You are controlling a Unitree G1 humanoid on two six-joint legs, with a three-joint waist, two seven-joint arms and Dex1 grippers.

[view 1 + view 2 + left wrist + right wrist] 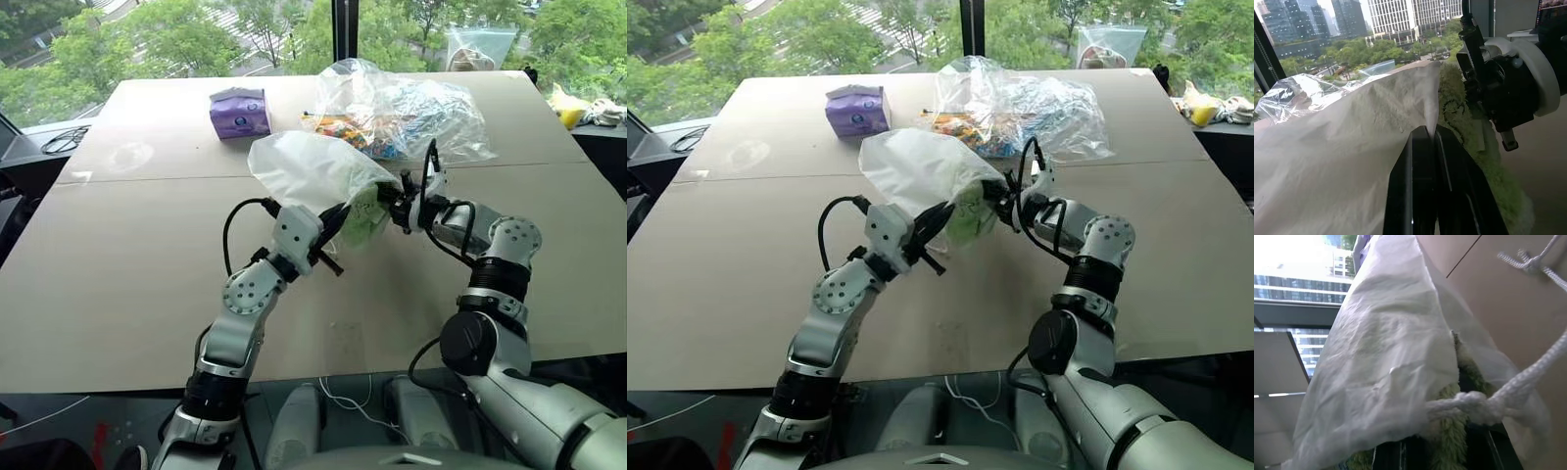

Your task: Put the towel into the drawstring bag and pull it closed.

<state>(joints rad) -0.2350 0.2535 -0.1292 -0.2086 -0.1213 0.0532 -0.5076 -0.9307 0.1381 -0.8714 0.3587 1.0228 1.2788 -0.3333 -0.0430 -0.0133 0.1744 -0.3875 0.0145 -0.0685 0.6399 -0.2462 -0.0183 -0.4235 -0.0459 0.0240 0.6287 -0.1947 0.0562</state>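
Note:
The white drawstring bag (309,166) hangs in the air over the table, billowed out between my two grippers. My left gripper (338,217) is shut on a fold of the fabric at the bag's mouth (1431,131). The light green towel (364,217) sits in the mouth, partly under the white fabric. My right gripper (395,201) meets it from the opposite side. In the right wrist view the towel (1452,450) lies between that gripper's fingers. A knotted white cord (1474,406) crosses in front of it.
A clear crinkly plastic bag (402,113) of colourful items lies just behind the grippers. A small purple packet (240,111) stands at the back left. The tan table (127,274) stretches wide to the left and front. Clutter (588,110) lies past the right edge.

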